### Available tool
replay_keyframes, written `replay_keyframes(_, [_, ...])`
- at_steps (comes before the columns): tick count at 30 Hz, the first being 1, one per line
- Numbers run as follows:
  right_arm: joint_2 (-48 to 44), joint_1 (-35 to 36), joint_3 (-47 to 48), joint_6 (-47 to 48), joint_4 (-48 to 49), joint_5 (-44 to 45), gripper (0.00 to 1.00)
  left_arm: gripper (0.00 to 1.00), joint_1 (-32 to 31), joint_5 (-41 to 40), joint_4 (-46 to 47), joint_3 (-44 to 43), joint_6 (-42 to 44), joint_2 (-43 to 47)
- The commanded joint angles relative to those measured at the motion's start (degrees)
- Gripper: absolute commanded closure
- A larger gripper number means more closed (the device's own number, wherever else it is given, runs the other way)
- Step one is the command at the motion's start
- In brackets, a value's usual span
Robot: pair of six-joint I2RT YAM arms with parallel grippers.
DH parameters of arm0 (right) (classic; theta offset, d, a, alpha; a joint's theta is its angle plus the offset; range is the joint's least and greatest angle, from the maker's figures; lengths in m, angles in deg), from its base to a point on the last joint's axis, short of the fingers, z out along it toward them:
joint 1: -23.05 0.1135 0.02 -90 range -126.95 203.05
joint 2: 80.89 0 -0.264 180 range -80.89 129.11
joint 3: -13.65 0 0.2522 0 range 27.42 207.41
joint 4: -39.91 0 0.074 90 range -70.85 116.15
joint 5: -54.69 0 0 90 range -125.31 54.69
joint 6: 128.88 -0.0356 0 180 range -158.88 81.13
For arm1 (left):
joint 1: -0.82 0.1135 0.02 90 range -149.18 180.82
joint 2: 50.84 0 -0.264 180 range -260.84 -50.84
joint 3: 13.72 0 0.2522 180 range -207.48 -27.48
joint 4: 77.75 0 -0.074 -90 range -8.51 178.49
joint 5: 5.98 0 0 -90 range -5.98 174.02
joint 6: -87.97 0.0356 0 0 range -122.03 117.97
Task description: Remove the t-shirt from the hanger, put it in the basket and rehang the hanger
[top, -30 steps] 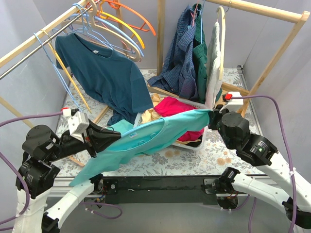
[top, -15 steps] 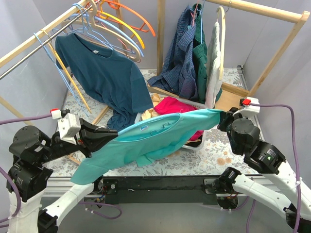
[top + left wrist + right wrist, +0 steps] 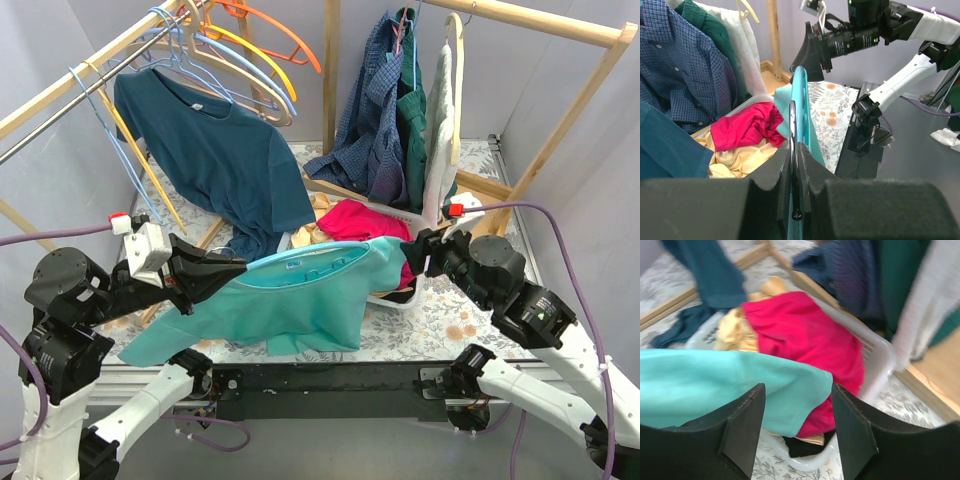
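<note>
Camera above shows the turquoise t-shirt [image 3: 290,310] hanging over the near edge of the table [image 3: 440,320], between the two arms. A light-blue hanger [image 3: 305,262] sits inside its collar. The left gripper [image 3: 228,270] holds the left end of the hanger near the near-left corner. The right gripper [image 3: 420,255] is at the right sleeve, nearer the near-right corner.

From the left wrist, the two fingers [image 3: 771,172] are pressed together on the thin bar of the hanger, which stands on edge in front of them.

From the right wrist, the fingers [image 3: 742,427] are spread wide and the end of the sleeve lies between them; I cannot tell whether they touch it. Behind the sleeve, a red cloth [image 3: 800,325] lies in a white basket [image 3: 879,357].
</note>
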Motion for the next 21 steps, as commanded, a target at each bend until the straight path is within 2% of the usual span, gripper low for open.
replay_keyframes(1, [3.1, -0.2, 7.4, 8.9, 5.9, -18.4, 0.36, 1.0, -0.2, 0.8, 4.0, 0.7, -0.1, -0.9])
replay_keyframes(5, [6.4, -0.2, 8.0, 11.1, 7.0, -31.5, 0.35, 1.0, -0.2, 0.1, 4.0, 0.7, -0.1, -1.0])
replay_keyframes(7, [6.2, -0.2, 7.2, 11.2, 8.9, -33.6, 0.35, 1.0, -0.2, -0.6, 3.9, 0.7, 0.0, -1.0])
replay_keyframes(13, [3.7, -0.2, 4.7, 11.8, 9.7, -37.2, 0.34, 1.0, -0.2, -2.3, 3.7, 1.1, 0.3, -0.9])
replay_keyframes(18, [1.8, -0.2, 6.5, 12.5, 6.2, -30.9, 0.35, 1.0, -0.2, -5.6, 4.3, 1.6, 0.7, -0.4])
replay_keyframes(21, [1.0, -0.2, 8.0, 13.3, 3.2, -31.3, 0.34, 1.0, -0.2, -6.0, 5.0, 2.1, 0.7, 0.0])
